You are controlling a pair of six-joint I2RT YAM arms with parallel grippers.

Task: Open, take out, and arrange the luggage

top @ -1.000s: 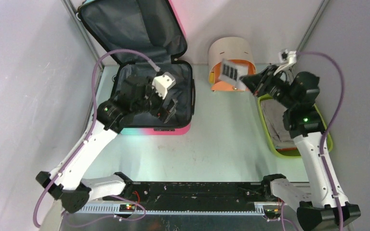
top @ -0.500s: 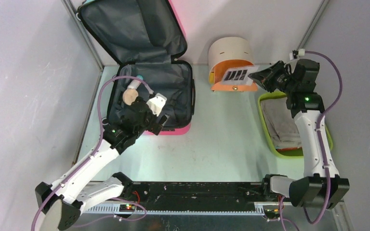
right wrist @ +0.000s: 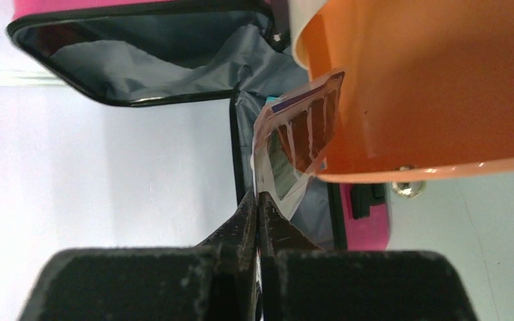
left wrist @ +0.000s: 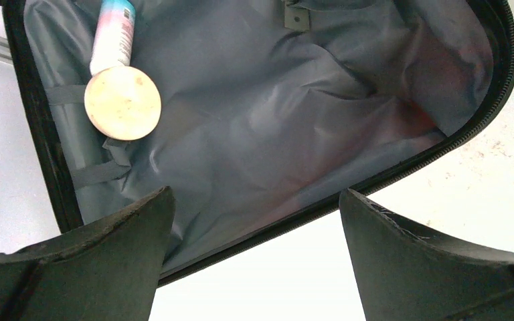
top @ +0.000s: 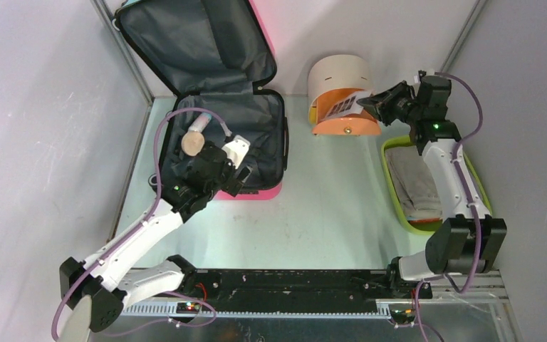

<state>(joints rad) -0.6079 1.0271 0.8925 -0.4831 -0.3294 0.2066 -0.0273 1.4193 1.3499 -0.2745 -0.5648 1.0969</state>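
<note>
The luggage (top: 185, 43) lies open at the back left, its lid upright and its dark grey lining (left wrist: 274, 120) bare. Inside it, near the left wall, lies a pink-and-blue tube (top: 194, 139) with a round beige end (left wrist: 122, 101). My left gripper (top: 233, 179) hangs open and empty over the suitcase's front zipper edge (left wrist: 254, 254). My right gripper (top: 367, 103) is shut on one edge of a flat white packet with dark stripes (top: 343, 106). The packet (right wrist: 298, 147) touches the orange face of the beige cylinder (top: 342, 75).
A lime-green tray (top: 397, 206) holding grey cloth sits at the right, under the right forearm. The cylinder's orange rim (right wrist: 428, 80) fills the upper right of the right wrist view. Grey walls close in on the left and right, and the arm bases line the near edge.
The left arm has come down over the suitcase near its front edge, uncovering the tube. The right arm has carried the packet back and down, up against the cylinder's orange face.
</note>
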